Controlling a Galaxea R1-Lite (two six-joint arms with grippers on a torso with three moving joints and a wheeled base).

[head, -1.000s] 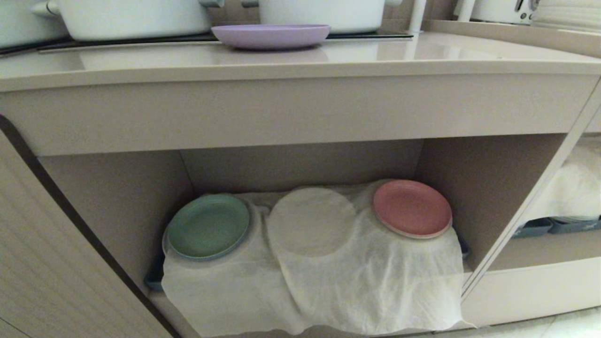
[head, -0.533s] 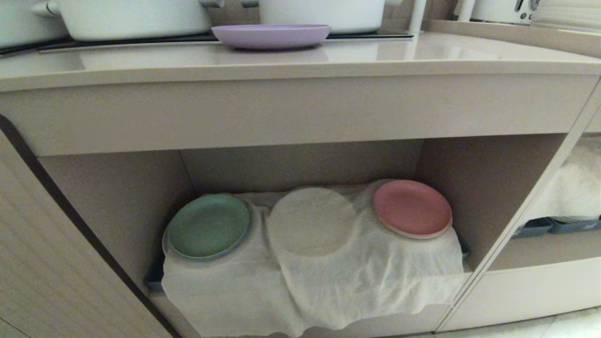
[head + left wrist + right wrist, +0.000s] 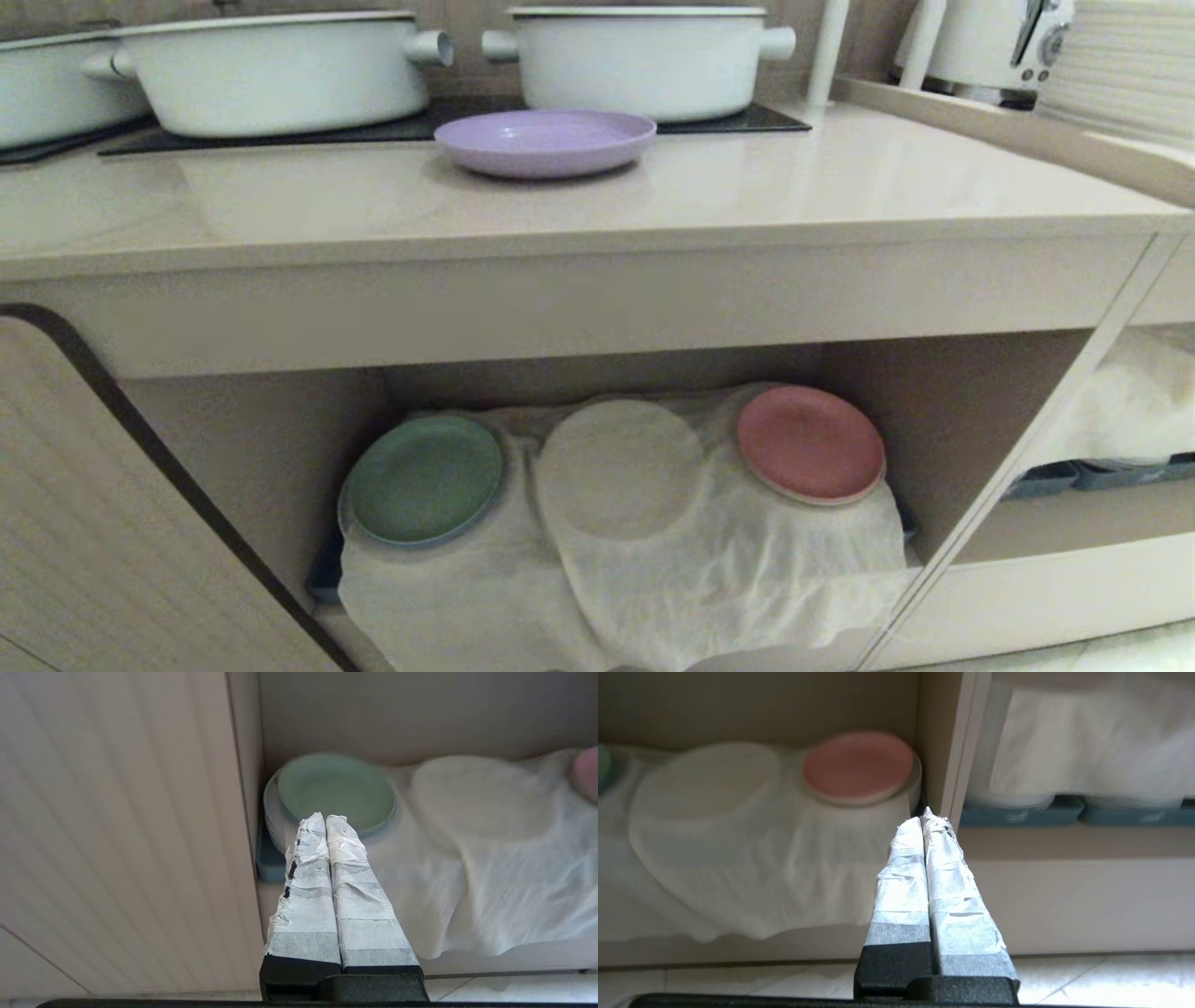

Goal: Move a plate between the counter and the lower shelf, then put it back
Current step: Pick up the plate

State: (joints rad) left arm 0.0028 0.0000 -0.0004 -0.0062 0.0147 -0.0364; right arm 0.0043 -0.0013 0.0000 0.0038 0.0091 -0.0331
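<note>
The lilac plate [image 3: 545,141] rests on the beige counter [image 3: 803,187], in front of the black hob. Below is the lower shelf [image 3: 280,439], a recess draped in white cloth [image 3: 653,560] with a bare round hump [image 3: 619,469] in the middle. Neither arm shows in the head view. My left gripper [image 3: 325,817] is shut and empty, low before the shelf near a green plate [image 3: 335,791]. Out in front of the cabinet's upright divider, my right gripper [image 3: 926,815] is shut too, with nothing held.
A green plate [image 3: 425,478] and a pink plate [image 3: 808,443] sit on the cloth's outer humps. Two white pots [image 3: 280,65] [image 3: 639,56] stand on the hob behind the lilac plate. A ribbed cabinet door [image 3: 84,523] stands at left. Another draped shelf [image 3: 1134,411] lies right.
The whole head view has shifted down: the camera has risen, so the counter top and pots show more fully. Plates and cloth have not moved.
</note>
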